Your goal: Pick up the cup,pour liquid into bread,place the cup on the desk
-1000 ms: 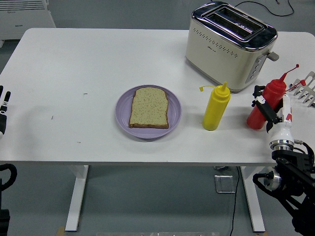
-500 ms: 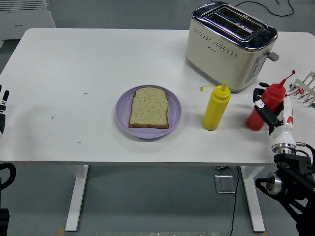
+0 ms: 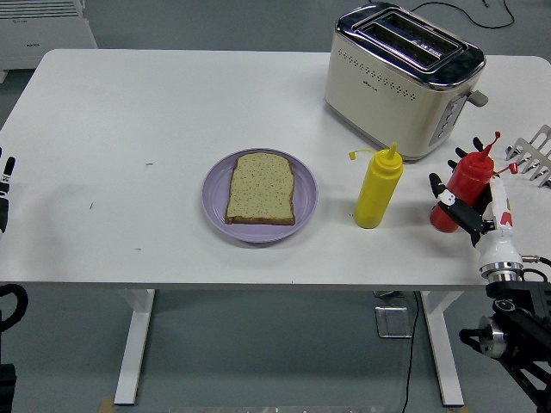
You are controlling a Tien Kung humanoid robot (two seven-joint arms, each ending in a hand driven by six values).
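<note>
A slice of bread (image 3: pixel 261 188) lies on a purple plate (image 3: pixel 214 205) in the middle of the table. A red squeeze bottle (image 3: pixel 466 181) with its cap flipped open stands near the table's right edge. My right hand (image 3: pixel 459 200) is at the bottle's near right side, with fingers (image 3: pixel 442 193) spread around it and not closed on it. A yellow squeeze bottle (image 3: pixel 377 189) stands to the left of the red one. My left hand (image 3: pixel 4 191) rests at the picture's left edge with straight fingers, holding nothing.
A cream and chrome toaster (image 3: pixel 400 76) stands at the back right, behind the two bottles. A white wire rack (image 3: pixel 535 153) juts in at the right edge next to the red bottle. The table's near edge runs just below my right hand.
My right hand has turned slightly and its fingers have spread off the red bottle, which now stands more upright on the table. The left hand has stayed where it was.
</note>
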